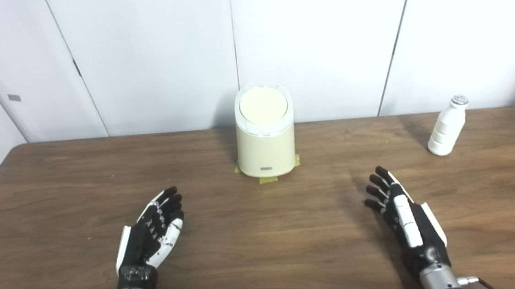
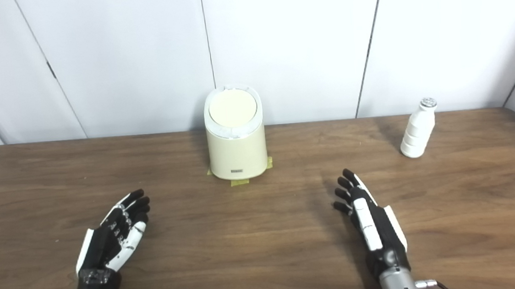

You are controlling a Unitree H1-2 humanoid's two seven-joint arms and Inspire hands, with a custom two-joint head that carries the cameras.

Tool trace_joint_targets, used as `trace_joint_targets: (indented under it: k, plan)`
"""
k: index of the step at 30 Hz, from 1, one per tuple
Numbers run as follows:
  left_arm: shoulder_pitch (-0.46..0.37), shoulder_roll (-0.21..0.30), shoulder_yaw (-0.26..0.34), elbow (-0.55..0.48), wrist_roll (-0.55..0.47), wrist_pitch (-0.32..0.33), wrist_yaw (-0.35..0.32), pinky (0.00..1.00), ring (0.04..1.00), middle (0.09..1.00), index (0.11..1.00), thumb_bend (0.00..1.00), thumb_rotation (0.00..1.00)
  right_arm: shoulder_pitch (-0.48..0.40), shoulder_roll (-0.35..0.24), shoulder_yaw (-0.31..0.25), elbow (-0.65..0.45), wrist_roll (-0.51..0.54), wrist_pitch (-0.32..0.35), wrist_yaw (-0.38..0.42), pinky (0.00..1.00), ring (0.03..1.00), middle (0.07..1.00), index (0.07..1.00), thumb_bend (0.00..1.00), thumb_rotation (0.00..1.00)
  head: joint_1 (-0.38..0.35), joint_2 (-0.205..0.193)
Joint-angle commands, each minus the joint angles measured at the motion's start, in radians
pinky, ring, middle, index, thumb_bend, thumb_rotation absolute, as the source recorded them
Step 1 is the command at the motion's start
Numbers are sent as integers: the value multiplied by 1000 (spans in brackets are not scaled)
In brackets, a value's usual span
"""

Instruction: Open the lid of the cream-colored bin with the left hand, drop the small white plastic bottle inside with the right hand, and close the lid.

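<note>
The cream-colored bin (image 1: 265, 148) stands upright at the back middle of the table, its round lid (image 1: 263, 105) closed flat on top. A small white plastic bottle (image 1: 447, 127) with a silvery cap stands upright at the back right. My left hand (image 1: 154, 228) rests low over the table at the front left, open, fingers stretched toward the bin, holding nothing. At the front right my right hand (image 1: 403, 213) is open too, fingers extended forward, well short of the bottle.
The brown wooden table (image 1: 266, 249) spans the view, its back edge against white wall panels (image 1: 323, 43). Yellow tape patches (image 1: 268, 179) mark the bin's base.
</note>
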Motion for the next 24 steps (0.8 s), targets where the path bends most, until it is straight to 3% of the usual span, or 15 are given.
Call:
trace_joint_targets:
  k: [1, 17, 20, 24]
  plan:
    - [63, -12, -17, 55, 0, 4, -4, 866, 838, 827, 862, 321, 309, 4, -7, 6, -16, -9, 2, 7, 823, 894, 922, 935, 495, 963, 1, 0]
    - [65, -5, -22, 52, 31, 1, 4, 862, 839, 836, 865, 328, 344, -1, -3, 3, -13, 1, 2, 9, 832, 894, 920, 933, 498, 954, 0, -4]
    - [68, -8, -22, 48, 47, -7, 12, 834, 834, 830, 860, 305, 272, -1, -7, 4, -7, -4, -8, 10, 823, 894, 919, 939, 492, 968, 2, -11]
    - [70, -13, -16, 19, 41, 7, 15, 836, 836, 834, 863, 332, 265, 5, -2, -1, -4, 11, -9, 10, 824, 897, 920, 936, 498, 942, 5, -28]
